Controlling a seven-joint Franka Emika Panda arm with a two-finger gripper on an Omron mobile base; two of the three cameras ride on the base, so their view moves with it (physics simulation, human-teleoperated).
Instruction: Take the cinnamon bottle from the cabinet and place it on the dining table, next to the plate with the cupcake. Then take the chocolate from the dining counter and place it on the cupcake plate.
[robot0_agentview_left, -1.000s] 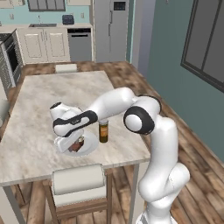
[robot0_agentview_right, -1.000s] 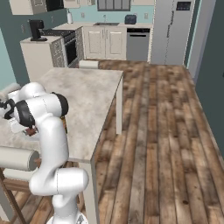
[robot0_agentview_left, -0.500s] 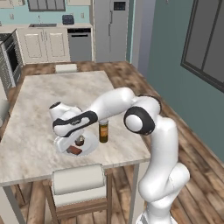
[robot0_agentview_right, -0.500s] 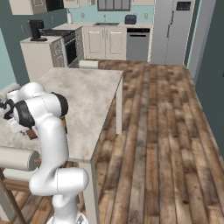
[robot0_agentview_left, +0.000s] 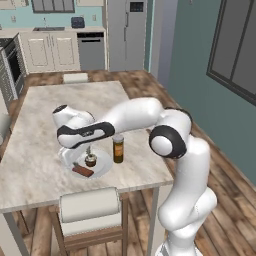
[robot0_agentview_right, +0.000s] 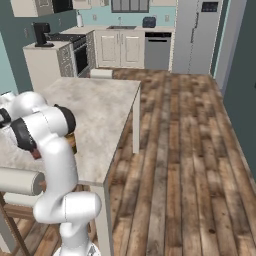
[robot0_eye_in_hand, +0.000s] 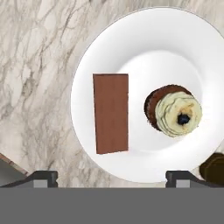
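Using the plate (robot0_eye_in_hand: 144, 43) as the landmark. Chocolate (robot0_eye_in_hand: 111, 113) lies flat on the plate, on the bare half beside the cupcake (robot0_eye_in_hand: 173, 111), a clear gap between them, not touching. In the left base view the chocolate (robot0_agentview_left: 82, 170) sits at the plate's near edge, the cupcake (robot0_agentview_left: 90, 160) just behind it.

Cinnamon bottle (robot0_agentview_left: 118, 148) stands upright on the table (robot0_agentview_left: 35, 130) just beside the plate (robot0_agentview_left: 104, 163), on the side toward the arm's base. The hand view catches its dark top (robot0_eye_in_hand: 213, 168) at the plate rim.

Gripper (robot0_eye_in_hand: 111, 177) hovers directly over the plate, jaws spread wide and released, nothing between them; the two fingertips (robot0_eye_in_hand: 43, 176) straddle the chocolate's width with room to spare.

My read: both placements look done, nothing left to grab.

Handling, if a redo is needed:
- Chocolate: light, stiff, thin slab, likely to slide on the glazed plate. Take it across the short width, mid-length, jaws square to the long edges. Too thin for a side pinch from low down, so come from straight above.
- Bottle: light, rigid, smooth round wall, tall for its base so tippy. Grip mid-body, not the cap.
- Cupcake frosting is soft; keep the fingers off that side.
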